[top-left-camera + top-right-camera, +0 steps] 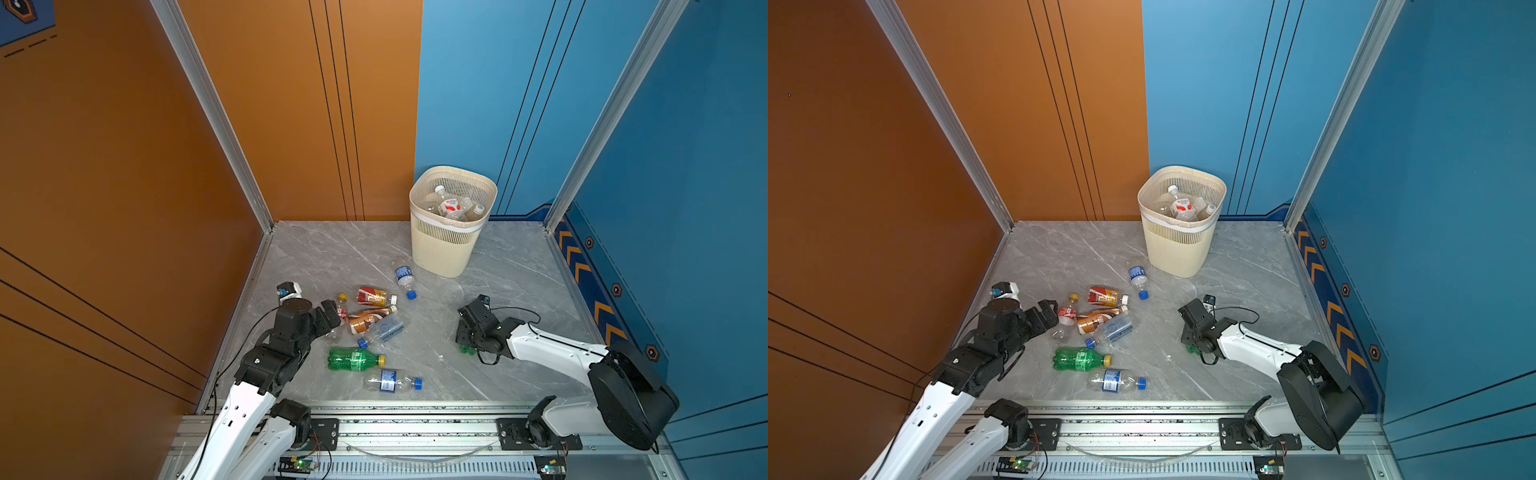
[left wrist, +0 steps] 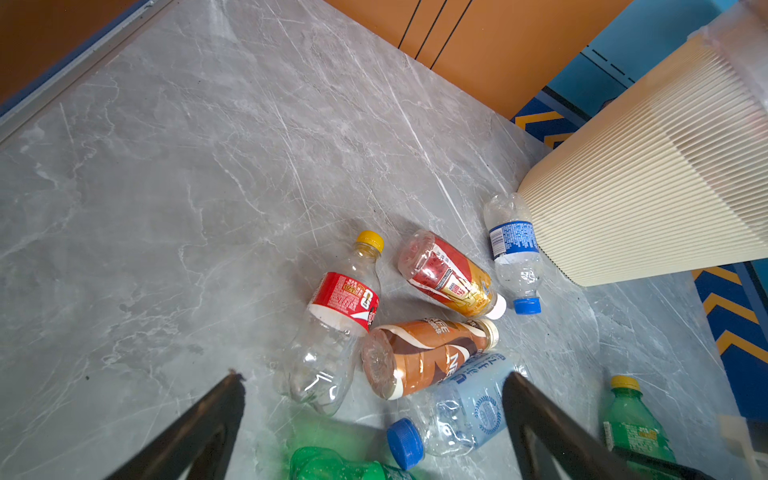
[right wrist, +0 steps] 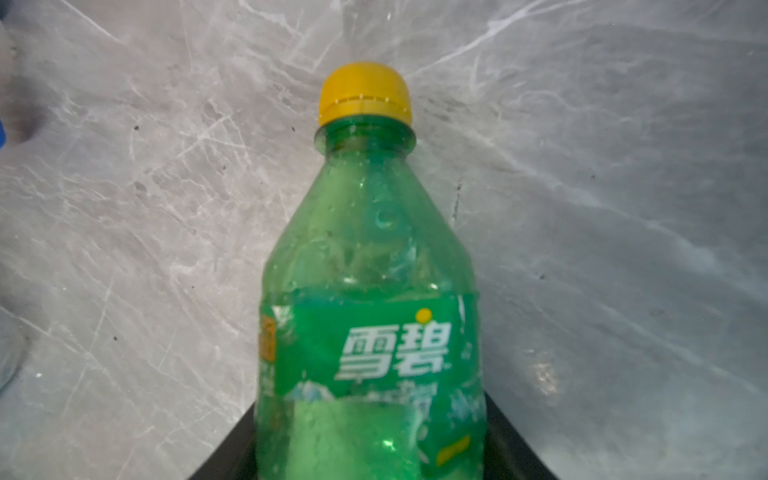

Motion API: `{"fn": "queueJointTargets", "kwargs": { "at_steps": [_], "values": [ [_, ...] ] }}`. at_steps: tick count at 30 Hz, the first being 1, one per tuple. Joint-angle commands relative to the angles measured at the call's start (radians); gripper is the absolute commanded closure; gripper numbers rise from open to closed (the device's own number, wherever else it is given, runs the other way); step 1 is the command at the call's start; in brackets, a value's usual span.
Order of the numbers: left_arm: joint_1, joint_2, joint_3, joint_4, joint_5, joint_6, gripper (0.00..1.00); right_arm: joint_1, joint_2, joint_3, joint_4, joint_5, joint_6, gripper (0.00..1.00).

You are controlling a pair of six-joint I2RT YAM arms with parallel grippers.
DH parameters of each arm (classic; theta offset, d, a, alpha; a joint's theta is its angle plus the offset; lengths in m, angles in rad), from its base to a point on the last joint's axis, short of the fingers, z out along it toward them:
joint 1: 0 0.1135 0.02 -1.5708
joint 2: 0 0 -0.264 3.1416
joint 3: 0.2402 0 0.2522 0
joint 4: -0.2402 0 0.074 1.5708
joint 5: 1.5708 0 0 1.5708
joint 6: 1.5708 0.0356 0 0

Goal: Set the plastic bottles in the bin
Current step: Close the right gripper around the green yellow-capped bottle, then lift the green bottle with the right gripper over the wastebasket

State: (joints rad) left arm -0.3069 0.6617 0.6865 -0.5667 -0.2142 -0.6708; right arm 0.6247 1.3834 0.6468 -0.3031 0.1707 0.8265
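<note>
- Our right tool (image 3: 370, 407) clamps the green Sprite bottle (image 3: 370, 249) mid-body, presumably for carriage to the bin (image 1: 440, 249).
- Our left tool (image 2: 374, 376) hangs released near the red-labelled bottle (image 2: 332, 328).

The green bottle (image 3: 365, 270) is glossy plastic, the bin (image 1: 444, 249) matt ribbed plastic, tabletop (image 1: 332, 253) smooth marble-look.
</note>
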Motion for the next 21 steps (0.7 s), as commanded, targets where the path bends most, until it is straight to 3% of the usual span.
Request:
{"fn": "queueJointTargets", "kwargs": {
  "at_steps": [1, 13, 21],
  "values": [
    [0.021, -0.006, -0.021, -0.016, 0.035, -0.009, 0.02, 0.002, -0.008, 0.028, 0.001, 0.03, -0.02, 0.49],
    [0.069, -0.022, -0.059, -0.018, 0.074, -0.018, 0.02, -0.009, -0.184, 0.14, -0.125, 0.083, -0.094, 0.51],
    [0.1, -0.033, -0.086, -0.021, 0.098, -0.028, 0.02, -0.033, -0.234, 0.435, -0.198, 0.067, -0.216, 0.51]
  ]
}}
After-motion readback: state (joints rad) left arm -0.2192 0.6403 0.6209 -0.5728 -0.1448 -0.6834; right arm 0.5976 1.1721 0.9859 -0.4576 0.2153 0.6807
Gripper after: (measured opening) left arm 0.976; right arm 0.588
